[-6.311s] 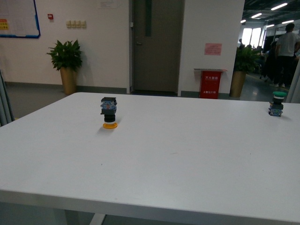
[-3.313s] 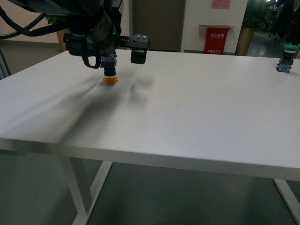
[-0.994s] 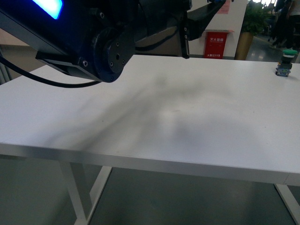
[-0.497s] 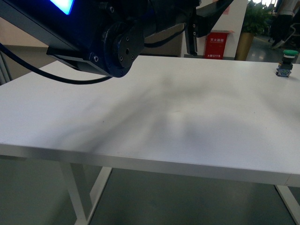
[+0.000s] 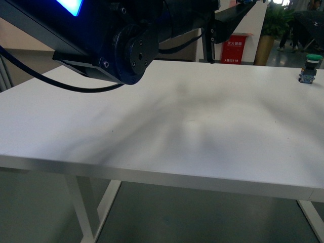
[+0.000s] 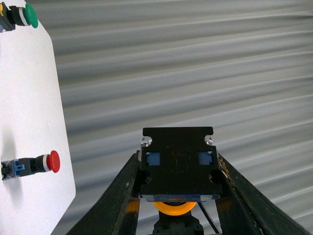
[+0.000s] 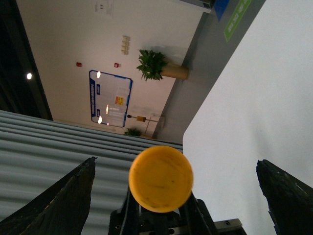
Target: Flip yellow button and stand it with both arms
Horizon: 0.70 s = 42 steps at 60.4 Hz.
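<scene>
The left gripper (image 6: 177,157) is clamped on the black body of the button (image 7: 161,178), which is held in the air clear of the table (image 5: 202,126). Its cap faces the right gripper (image 7: 174,161), whose fingers stand wide apart either side. In the front view the top edge, at 1 o'clock, hides most of the button. The round cap could slip as the right fingers close on it. If the left lets go early, the button drops. The green button (image 5: 309,68) at 2 o'clock is well apart.
</scene>
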Available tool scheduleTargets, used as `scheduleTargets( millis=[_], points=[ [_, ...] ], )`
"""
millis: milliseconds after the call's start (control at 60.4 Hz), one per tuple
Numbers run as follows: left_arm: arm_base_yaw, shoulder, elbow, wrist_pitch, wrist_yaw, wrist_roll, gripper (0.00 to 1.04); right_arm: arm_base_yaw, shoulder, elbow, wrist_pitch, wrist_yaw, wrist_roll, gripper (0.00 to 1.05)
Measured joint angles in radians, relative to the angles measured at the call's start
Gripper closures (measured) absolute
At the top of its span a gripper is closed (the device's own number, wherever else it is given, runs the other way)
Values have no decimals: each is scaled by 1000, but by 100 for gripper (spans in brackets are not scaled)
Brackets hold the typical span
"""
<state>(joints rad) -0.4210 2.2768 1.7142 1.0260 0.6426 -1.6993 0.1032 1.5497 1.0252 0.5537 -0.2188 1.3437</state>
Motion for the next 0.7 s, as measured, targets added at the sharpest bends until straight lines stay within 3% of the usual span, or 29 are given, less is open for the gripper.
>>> scheduleTargets(
  millis=[464,629,696],
  points=[
    [-8,-10,-21,-6,-4,27,68,33,52,57,0,45,-38,8],
    [-11,-12,-24,-13,-4,34,68,33,63,58,-2,42,-39,35],
    [-13,-13,-25,-18,-5,37,68,33,63,58,-2,42,-44,51]
  ],
)
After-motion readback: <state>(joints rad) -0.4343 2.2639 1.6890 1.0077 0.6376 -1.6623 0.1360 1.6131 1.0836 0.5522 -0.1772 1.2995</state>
